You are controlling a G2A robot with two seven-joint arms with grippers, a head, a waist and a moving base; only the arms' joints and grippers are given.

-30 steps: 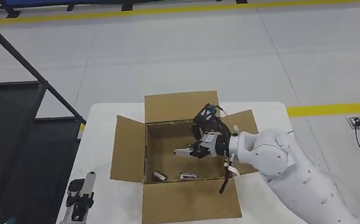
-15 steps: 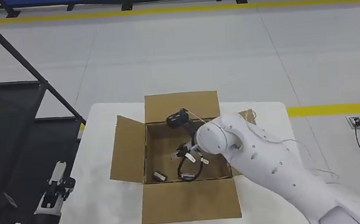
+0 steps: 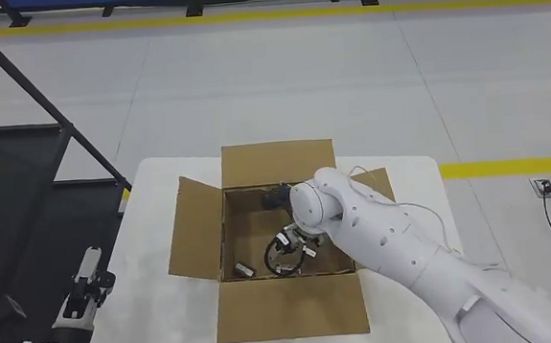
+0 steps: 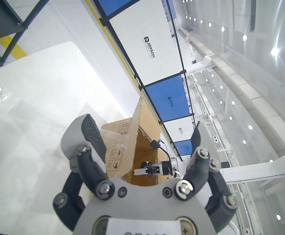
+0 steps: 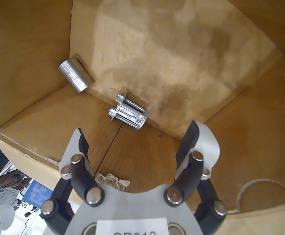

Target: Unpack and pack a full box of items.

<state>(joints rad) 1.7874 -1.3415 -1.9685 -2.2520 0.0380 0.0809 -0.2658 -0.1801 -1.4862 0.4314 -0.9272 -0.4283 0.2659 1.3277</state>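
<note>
**A:** Where's the open brown cardboard box (image 3: 290, 310)?

**B:** It's in the middle of the white counter (image 3: 158, 276) with all four flaps folded outward. Two items lie on its floor, near the wall on the robot's side. One is a smooth silver metal cylinder (image 5: 74, 76), on its side in a corner. The other is a slotted silver metal sleeve with a flanged end (image 5: 128, 113), also on its side, near the cylinder but not touching it.

**A:** And the right hand (image 5: 137, 139)?

**B:** It's down inside the box. Its fingers are spread apart with nothing between them. The slotted sleeve lies just beyond the fingertips, and neither pad touches it. From above, the white arm crosses the box's right wall and covers much of the floor. The cylinder (image 3: 244, 268) shows beside the hand.

**A:** The left hand (image 4: 142, 129)?

**B:** That one is over the counter's near left edge, well apart from the box. Its two dark pads are wide apart and it holds nothing. It is tilted up toward the box's outer side.
</note>
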